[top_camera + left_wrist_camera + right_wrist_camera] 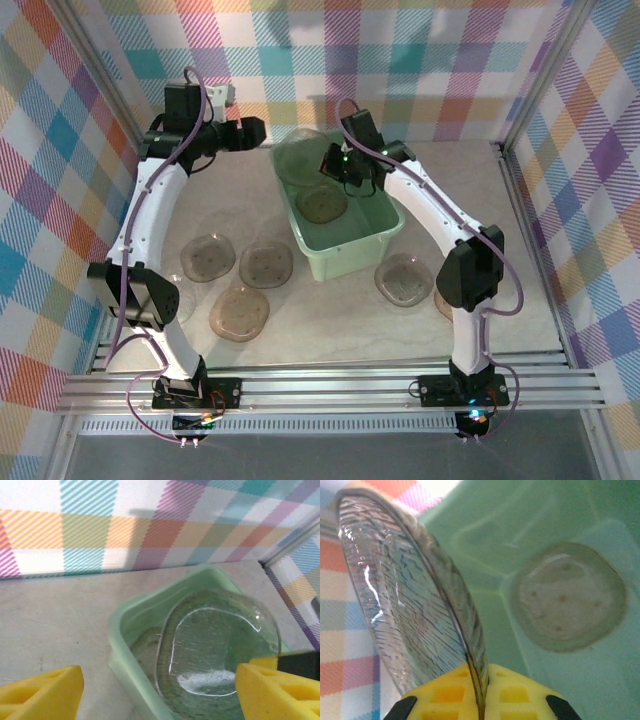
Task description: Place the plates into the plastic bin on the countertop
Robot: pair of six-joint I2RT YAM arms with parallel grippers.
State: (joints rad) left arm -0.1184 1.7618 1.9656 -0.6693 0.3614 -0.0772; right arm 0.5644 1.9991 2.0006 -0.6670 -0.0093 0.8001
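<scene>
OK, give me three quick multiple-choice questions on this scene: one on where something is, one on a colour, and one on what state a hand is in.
1. Where do the three clustered plates lie relative to the bin?
A) inside it
B) on the countertop, on the left arm's side of it
C) stacked behind it

2. What colour is the bin?
A) pale mint green
B) red
C) black

3. What is the right hand doing?
A) open and empty
B) shut on the bin's rim
C) shut on the rim of a plate

Answers:
1 B, the top view shows them lying flat, side by side, left of the bin.
2 A, its walls show green in every view.
3 C, the right wrist view shows the plate's edge clamped between its yellow fingers.
</scene>
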